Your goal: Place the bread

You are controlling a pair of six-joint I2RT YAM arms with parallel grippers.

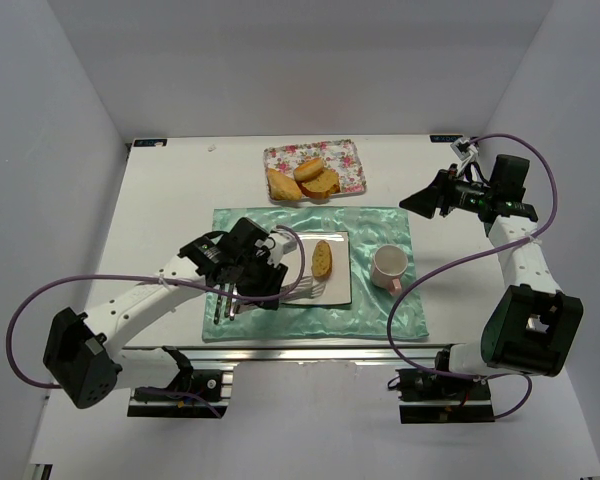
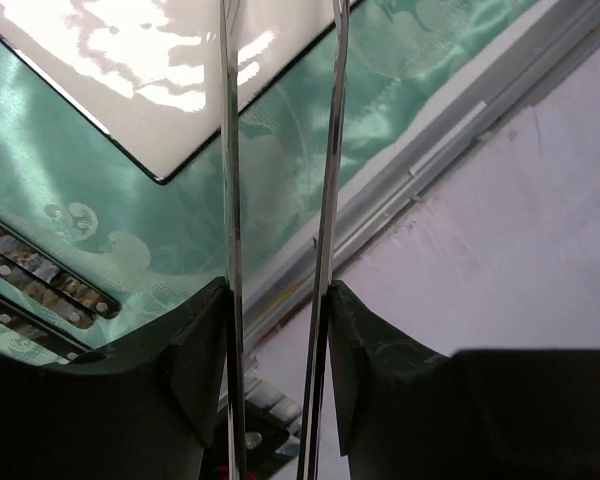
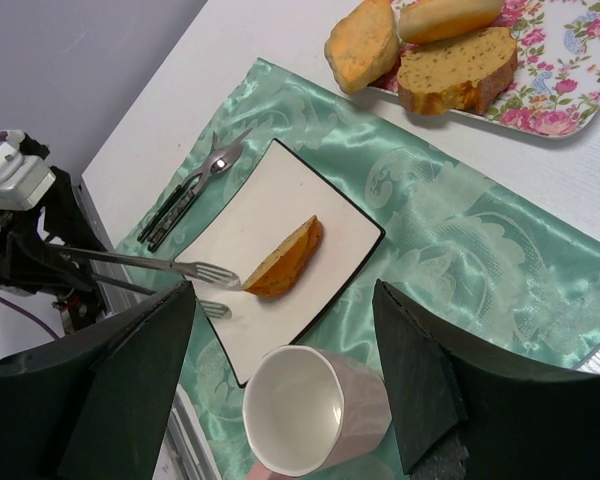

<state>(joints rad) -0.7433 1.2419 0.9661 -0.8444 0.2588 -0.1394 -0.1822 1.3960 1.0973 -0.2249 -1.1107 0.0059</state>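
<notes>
Steel tongs (image 2: 230, 200) sit clamped in the left gripper (image 2: 278, 300), tips spread just beside the bread slice (image 1: 322, 258) on the white plate (image 1: 332, 290). 1 mug (image 1: 390, 267) stands beside the plate's right edge. The right gripper (image 1: 415, 203) hangs open near the worktop's right edge.

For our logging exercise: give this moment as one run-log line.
left gripper: gripping tongs | tongs: spread beside bread | bread: on plate | right gripper: open
</notes>
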